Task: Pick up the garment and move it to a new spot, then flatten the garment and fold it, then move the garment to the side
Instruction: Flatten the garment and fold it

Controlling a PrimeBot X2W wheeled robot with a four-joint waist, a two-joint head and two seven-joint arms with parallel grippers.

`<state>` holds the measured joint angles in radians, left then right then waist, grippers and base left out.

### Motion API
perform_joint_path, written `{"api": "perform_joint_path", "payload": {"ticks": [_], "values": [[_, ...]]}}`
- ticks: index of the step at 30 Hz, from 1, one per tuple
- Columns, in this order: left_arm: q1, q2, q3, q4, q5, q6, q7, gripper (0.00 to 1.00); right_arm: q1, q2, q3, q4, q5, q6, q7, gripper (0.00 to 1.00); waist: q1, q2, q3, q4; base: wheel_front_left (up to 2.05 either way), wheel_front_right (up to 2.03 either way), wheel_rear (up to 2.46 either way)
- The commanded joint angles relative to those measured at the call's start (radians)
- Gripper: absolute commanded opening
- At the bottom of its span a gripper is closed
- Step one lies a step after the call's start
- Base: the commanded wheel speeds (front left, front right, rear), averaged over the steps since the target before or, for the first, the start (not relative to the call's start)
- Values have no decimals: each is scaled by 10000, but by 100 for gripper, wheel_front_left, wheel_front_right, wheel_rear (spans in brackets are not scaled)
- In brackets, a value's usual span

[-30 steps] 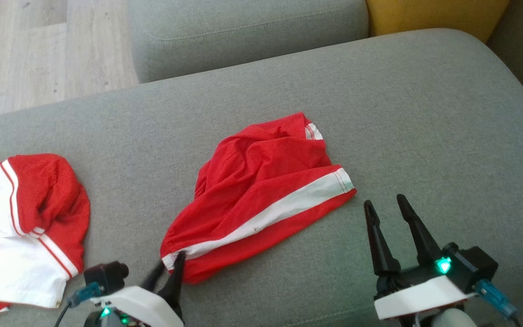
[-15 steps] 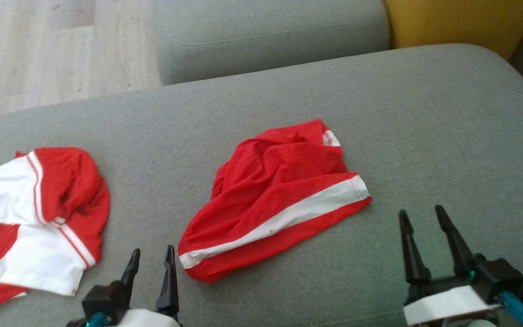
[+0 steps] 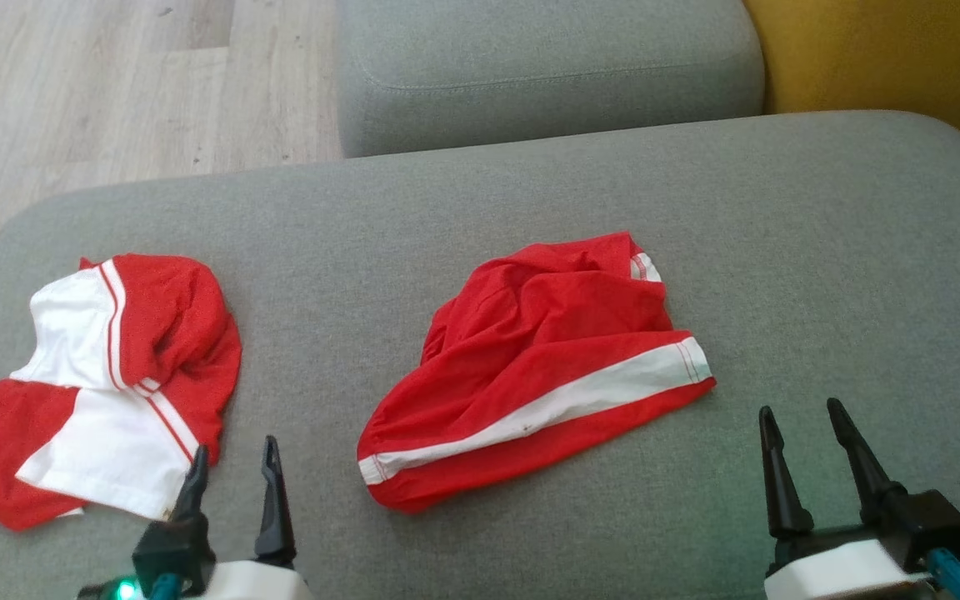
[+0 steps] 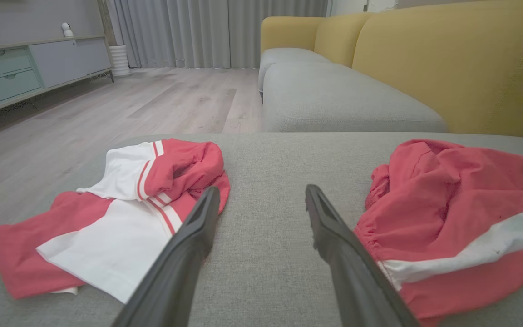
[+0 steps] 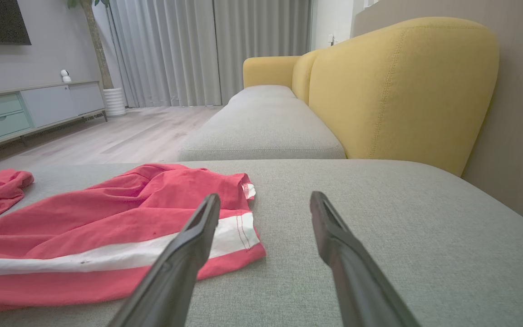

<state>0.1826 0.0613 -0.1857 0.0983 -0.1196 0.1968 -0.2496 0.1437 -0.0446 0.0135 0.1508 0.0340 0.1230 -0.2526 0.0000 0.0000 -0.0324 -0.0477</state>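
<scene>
The garment (image 3: 547,367), red shorts with a white side stripe, lies crumpled in the middle of the grey seat cushion (image 3: 780,250). My left gripper (image 3: 234,454) is open just left of its waistband end and touches nothing. In the left wrist view the garment (image 4: 447,218) lies right of the left gripper's (image 4: 261,195) spread fingers. Off the garment's right end, my right gripper (image 3: 801,412) is open and empty. The right wrist view has the garment (image 5: 107,227) at the left, partly behind the right gripper's (image 5: 265,200) left finger.
A second red and white garment (image 3: 105,375) lies bunched at the cushion's left end, also in the left wrist view (image 4: 120,213). Beyond are another grey cushion (image 3: 547,75), a yellow backrest (image 3: 888,58) and wood floor (image 3: 113,83). A low cabinet (image 4: 25,68) stands far off.
My left gripper let go of the garment's waistband corner, opened and drew back to the left. The head camera has shifted, so the whole picture moved right and down.
</scene>
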Motion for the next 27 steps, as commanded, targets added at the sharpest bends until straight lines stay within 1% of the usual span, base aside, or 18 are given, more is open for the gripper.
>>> {"api": "perform_joint_path", "payload": {"ticks": [1, 4, 10, 14, 19, 27], "values": [[-252, -39, 425, -290, 114, -61, -121, 100, -269, -56, 170, -246, 1, 77, -92, 100, 0, 0, -10, 20, 0, 0, 0], [-223, -60, 585, -200, 199, -141, -121, 100, -296, -56, 143, -113, 72, 77, -92, 100, 0, 0, -29, 43, 0, 0, 0], [-117, -90, 845, 90, 278, -61, -122, 100, -377, -56, 110, 153, 174, 77, -92, 100, 0, 0, -62, 38, 0, 0, 0], [-1, -98, 964, 157, 287, -119, -122, 100, -402, -56, 104, 264, 251, 77, -92, 100, 0, 0, -75, 66, 0, 0, 0], [82, -104, 1035, 155, 333, -212, -122, 100, -474, -56, 84, 372, 288, 77, -92, 100, 0, 0, -69, 145, 0, 0, 0], [125, -108, 1077, 94, 318, -222, -122, 100, -565, -56, 121, 450, 314, 77, -92, 100, 0, 0, -53, 235, 0, 0, 0]]}}
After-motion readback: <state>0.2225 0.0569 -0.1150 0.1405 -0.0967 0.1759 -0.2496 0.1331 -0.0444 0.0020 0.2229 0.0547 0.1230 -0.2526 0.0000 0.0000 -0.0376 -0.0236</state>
